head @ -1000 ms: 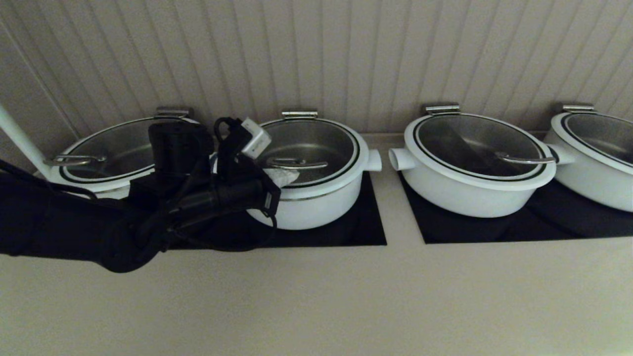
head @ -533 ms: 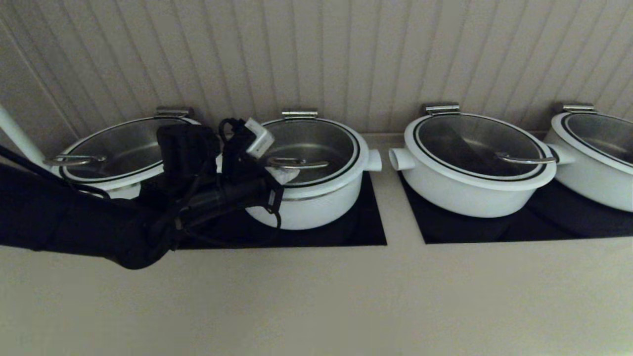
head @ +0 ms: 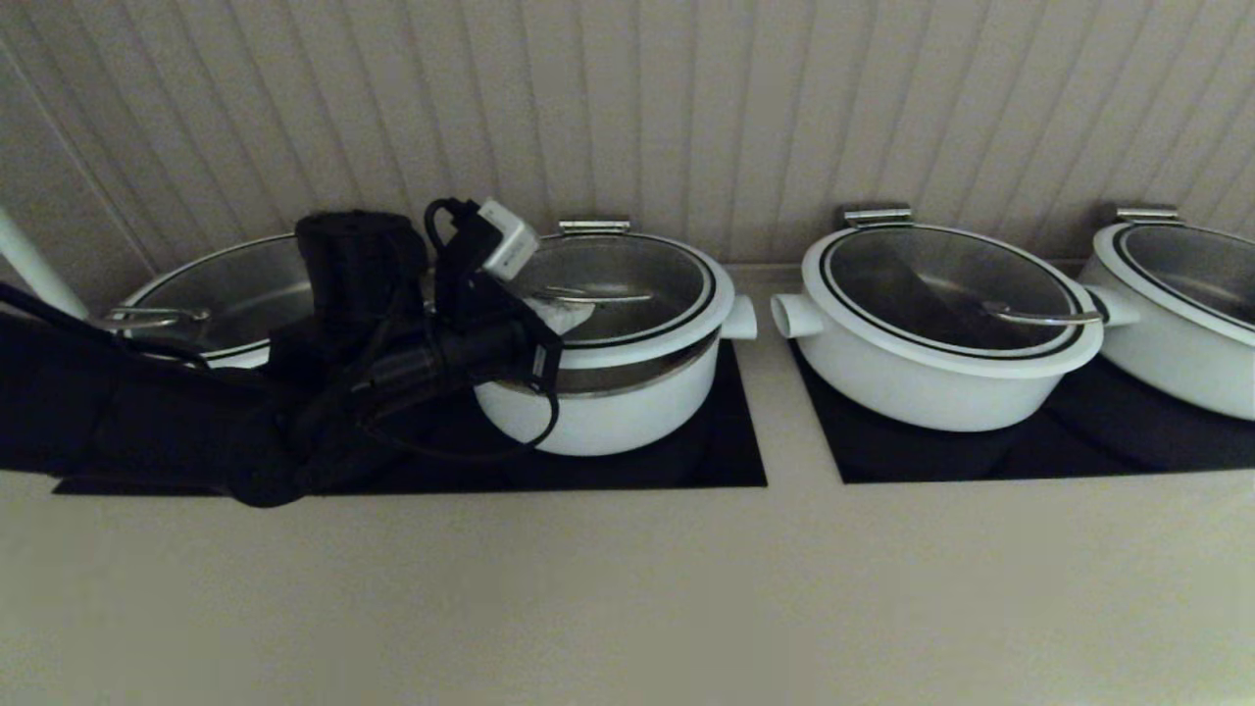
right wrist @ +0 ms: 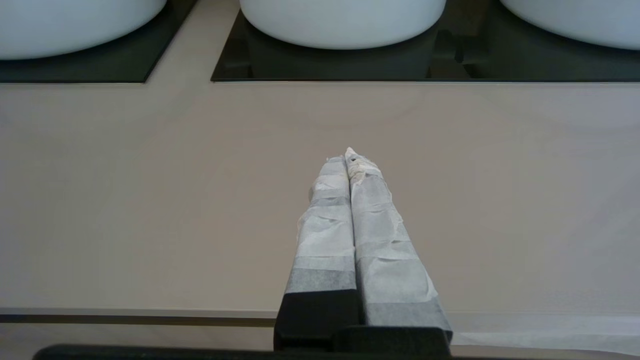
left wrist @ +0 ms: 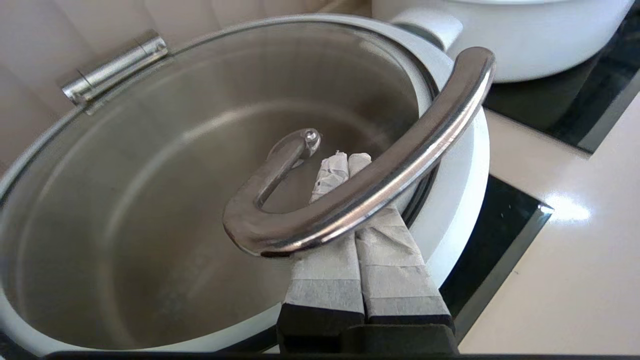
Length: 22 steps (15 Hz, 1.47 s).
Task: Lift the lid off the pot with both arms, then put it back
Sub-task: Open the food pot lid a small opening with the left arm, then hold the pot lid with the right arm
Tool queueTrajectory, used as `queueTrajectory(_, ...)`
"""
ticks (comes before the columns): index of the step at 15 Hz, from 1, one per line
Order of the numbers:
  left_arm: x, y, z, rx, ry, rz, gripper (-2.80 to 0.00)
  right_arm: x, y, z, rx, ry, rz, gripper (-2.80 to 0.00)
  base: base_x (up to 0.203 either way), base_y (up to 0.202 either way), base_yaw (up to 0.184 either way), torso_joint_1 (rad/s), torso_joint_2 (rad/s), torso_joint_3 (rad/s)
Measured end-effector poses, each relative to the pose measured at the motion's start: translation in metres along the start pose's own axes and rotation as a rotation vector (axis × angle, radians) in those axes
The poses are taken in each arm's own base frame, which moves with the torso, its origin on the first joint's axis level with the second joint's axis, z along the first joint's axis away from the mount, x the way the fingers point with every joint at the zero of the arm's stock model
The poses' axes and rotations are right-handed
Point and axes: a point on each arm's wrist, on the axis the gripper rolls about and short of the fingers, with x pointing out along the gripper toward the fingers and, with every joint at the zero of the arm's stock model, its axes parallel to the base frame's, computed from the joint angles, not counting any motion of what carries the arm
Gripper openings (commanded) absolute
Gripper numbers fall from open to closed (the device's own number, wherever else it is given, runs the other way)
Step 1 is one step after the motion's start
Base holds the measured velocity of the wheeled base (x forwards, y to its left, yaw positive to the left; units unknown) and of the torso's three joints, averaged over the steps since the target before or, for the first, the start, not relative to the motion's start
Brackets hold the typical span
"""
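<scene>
Presently the lid (head: 613,294) sits tilted over the pot (head: 608,402): its near edge stands clear of the pot's rim, with a band of steel lining showing in the gap, while its far edge lies close to the hinge bracket (head: 594,226) at the wall.

Left pincer (left wrist: 345,162): fingers pressed together with no gap, passed beneath the curved steel handle (left wrist: 380,175), which rests across their upper side. It is hooked under the bar, not clamped on it. The glass lies directly below the fingertips.

Right pincer (right wrist: 348,160): fingers closed on nothing, over bare counter (right wrist: 150,200), well short of the pots. It does not appear in the head view.

Handling, as judged:
- Glass with a white rim and steel bar, so likely fairly heavy, wholly rigid, and breakable if dropped on the pot's rim.
- Polished bar on taped fingers; the tape should give some friction, yet a bar merely resting on closed fingers could slide along them if the wrist tilts.
- The handle is the one sound hold. Its mid-span, where the left fingers now sit, keeps the load balanced.
- The task names both arms; a second support under the free length of the bar would steady the lid.
</scene>
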Motion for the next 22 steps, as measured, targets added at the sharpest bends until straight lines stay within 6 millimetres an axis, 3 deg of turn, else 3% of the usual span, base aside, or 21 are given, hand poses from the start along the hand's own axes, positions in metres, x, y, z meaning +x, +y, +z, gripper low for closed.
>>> queueTrajectory(7, -0.002, 0.005, 0.022, 0.013, -0.04, 0.009, -2.8, 0.0, 0.0, 0.0, -0.018, -0.001, 0.005, -2.8, 0.0, 0.0, 0.0, 0.0, 0.0, 0.0)
queueTrajectory(13, -0.002, 0.005, 0.022, 0.013, -0.043, 0.01, -2.8, -0.001, 0.002, 0.004, -0.127, -0.015, 0.067, -2.8, 0.0, 0.0, 0.0, 0.0, 0.0, 0.0)
queueTrajectory(18, -0.002, 0.005, 0.023, 0.011, -0.044, 0.01, -2.8, -0.006, 0.004, 0.047, -0.133, -0.093, 0.169, -2.8, 0.0, 0.0, 0.0, 0.0, 0.0, 0.0)
queueTrajectory(22, -0.004, 0.005, 0.023, 0.01, -0.044, 0.012, -2.8, 0.022, 0.004, 0.088, -0.132, -0.05, 0.2, -2.8, 0.0, 0.0, 0.0, 0.0, 0.0, 0.0)
